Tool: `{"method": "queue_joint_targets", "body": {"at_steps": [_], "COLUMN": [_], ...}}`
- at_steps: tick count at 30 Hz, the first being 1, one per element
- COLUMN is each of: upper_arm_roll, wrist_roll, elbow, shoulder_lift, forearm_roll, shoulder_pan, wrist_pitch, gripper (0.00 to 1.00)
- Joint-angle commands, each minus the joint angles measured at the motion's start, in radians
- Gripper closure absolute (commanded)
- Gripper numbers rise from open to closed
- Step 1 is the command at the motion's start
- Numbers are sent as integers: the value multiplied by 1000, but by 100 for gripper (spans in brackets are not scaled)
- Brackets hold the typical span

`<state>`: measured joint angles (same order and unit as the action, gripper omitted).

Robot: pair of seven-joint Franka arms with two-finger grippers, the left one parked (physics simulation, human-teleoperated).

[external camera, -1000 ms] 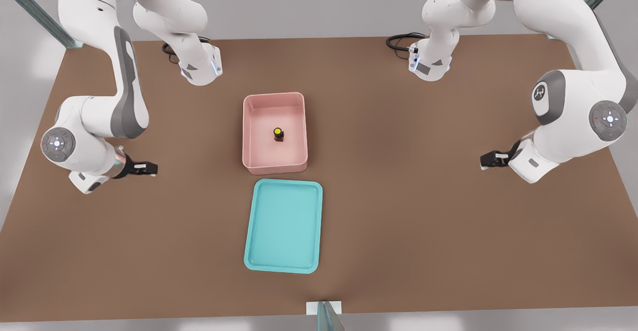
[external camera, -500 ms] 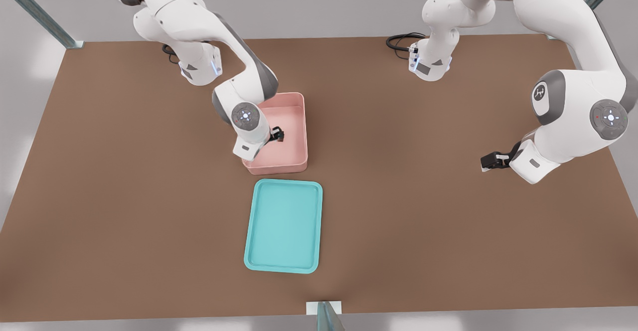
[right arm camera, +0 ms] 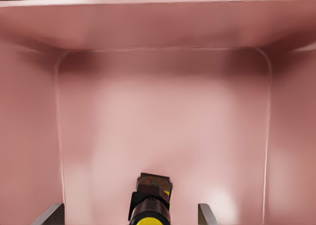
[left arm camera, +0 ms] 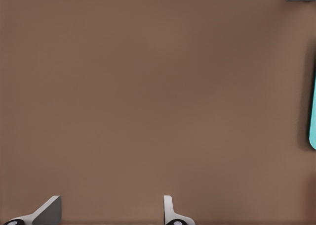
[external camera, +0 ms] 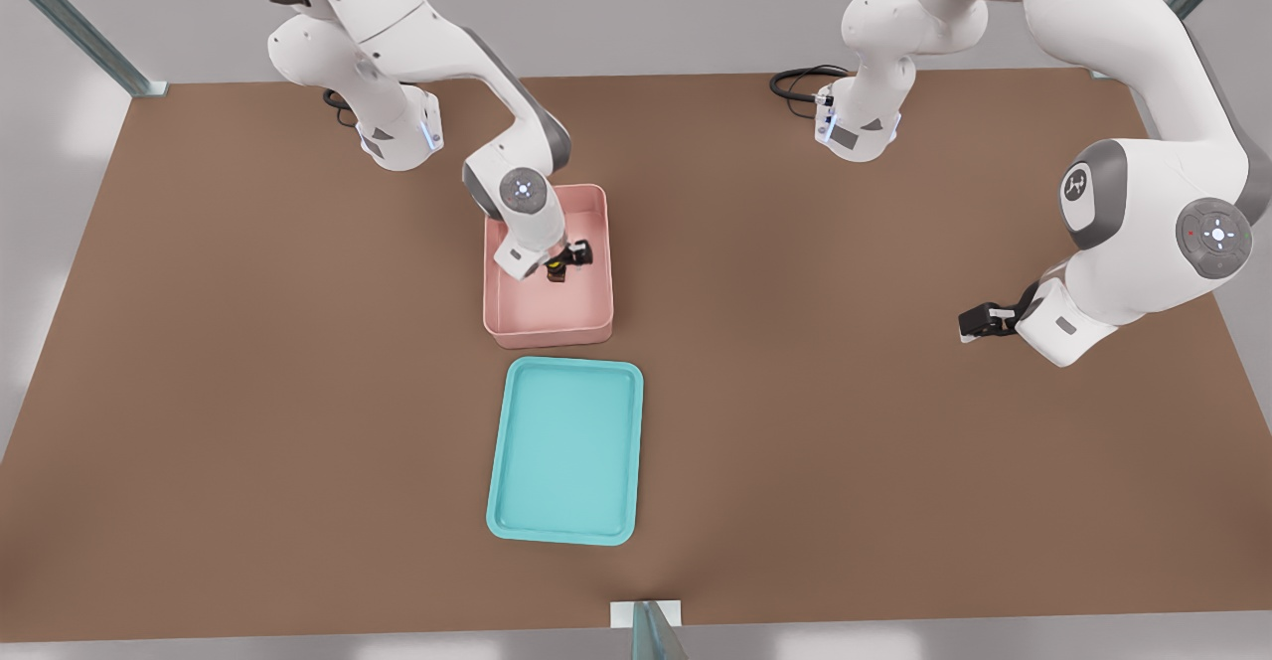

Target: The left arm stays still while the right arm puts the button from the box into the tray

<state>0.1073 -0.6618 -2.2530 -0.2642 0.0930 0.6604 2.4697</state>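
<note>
We see the button [right arm camera: 150,205], a stubby black body with a round yellow cap, standing on the floor of the pink box [external camera: 594,314]. The right arm's tool [external camera: 568,258] hangs inside the box, its fingers [right arm camera: 49,214] spread wide on either side of the button without touching it. The teal tray [external camera: 564,451], just near of the box on the tabletop [external camera: 894,441], holds nothing. The tool partly hides the button in the front view.

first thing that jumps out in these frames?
The right arm bent down into the pink box mid-table, its gripper open around the yellow-capped button on the box floor. Next, the teal tray lying just in front of the box, nearer the camera.
</note>
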Motion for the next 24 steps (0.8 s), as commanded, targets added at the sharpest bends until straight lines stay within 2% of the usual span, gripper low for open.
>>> {"method": "queue_joint_targets", "body": {"at_steps": [1, 15, 21, 24], "upper_arm_roll": [0, -1, -3, -3], "wrist_roll": [-321, -318, -335, -349], "elbow": [-4, -83, -83, -82], "shoulder_lift": [-7, -17, -18, -18], "forearm_roll": [1, -16, -15, -13], "shoulder_pan": [5, 19, 19, 19], "wrist_pitch": [83, 75, 77, 77], "gripper": [0, 0, 33, 44]}}
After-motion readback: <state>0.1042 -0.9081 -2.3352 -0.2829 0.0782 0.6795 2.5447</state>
